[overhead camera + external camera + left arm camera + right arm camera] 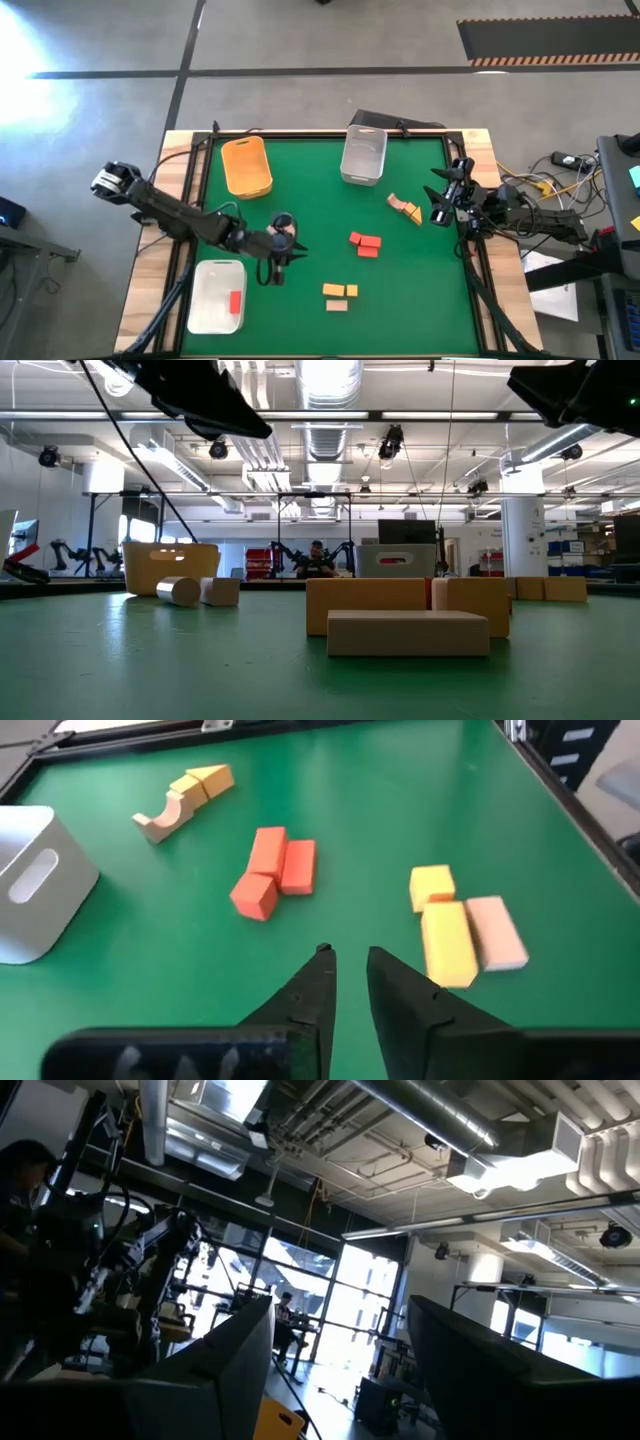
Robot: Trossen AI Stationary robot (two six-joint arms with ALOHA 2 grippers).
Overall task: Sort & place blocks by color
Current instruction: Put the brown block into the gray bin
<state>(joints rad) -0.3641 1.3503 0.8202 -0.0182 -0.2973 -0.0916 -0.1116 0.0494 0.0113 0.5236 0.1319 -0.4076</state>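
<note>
Three red blocks (pixel 365 243) mid-mat, open green around, left end effector (pixel 277 262) nearby
</note>
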